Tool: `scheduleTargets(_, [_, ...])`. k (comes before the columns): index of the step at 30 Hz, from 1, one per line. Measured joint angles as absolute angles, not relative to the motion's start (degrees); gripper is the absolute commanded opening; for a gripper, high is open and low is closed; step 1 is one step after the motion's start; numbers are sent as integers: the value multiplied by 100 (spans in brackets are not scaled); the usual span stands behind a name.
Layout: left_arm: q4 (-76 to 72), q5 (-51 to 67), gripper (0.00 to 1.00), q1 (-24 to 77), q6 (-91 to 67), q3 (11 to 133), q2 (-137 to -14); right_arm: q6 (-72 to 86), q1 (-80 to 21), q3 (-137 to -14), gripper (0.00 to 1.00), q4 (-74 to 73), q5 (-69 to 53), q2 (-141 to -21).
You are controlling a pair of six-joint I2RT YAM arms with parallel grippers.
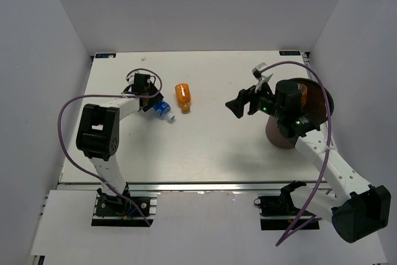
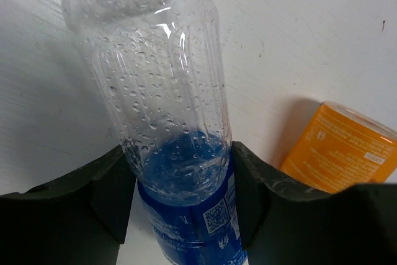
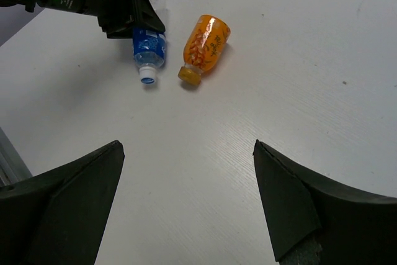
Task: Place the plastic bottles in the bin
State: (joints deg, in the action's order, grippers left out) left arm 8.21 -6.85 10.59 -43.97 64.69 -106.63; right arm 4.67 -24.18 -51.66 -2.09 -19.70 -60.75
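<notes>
At far left, blue-label bottle [image 1: 162, 110] half hidden in left end effector [image 2: 183, 184]

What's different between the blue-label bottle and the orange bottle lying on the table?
The blue-label bottle is clear and beaded with droplets; the orange bottle is orange all over. The blue-label bottle has a white cap, the orange bottle a yellow-orange one. The left pincer grips the blue-label bottle; the orange bottle lies free. Both lie on their sides, side by side on the table.
</notes>
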Motion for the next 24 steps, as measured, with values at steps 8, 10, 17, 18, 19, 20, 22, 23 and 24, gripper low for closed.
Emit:
scheduleTargets(8, [617,134,46,1055,-3876,6211,-10357,856,-2571,-4884,89,154,-2202,-6075])
scheduleTargets(10, [336,707,46,1059,-3575,5931,-10031,998,-2687,-4842,89,342,-2204,-6099])
scheduleTargets(17, [-587,2604,48,1752,-2064,4976,-8639,1540,-3354,-4565,89,1164,-2263,-6392])
scheduleTargets(18, [-670,2762,47,1981,-1824,4853,-8453,1693,-3382,-4488,89,1354,-2241,-6414])
scheduleTargets(19, [-714,2910,46,2182,-1605,4755,-8300,1833,-3404,-4392,89,1538,-2213,-6414])
scheduleTargets(20, [-742,3068,46,2383,-1409,4687,-8195,1990,-3435,-4298,89,1717,-2147,-6412])
scheduleTargets(22, [-797,3376,45,2659,-1079,4593,-8071,2239,-3472,-4165,89,1970,-2023,-6414])
scheduleTargets(23, [-827,3509,44,2733,-963,4541,-8016,2368,-3496,-4112,89,2080,-1953,-6414])
scheduleTargets(24, [-917,3625,44,2755,-847,4451,-7959,2495,-3524,-4062,89,2220,-1863,-6416])
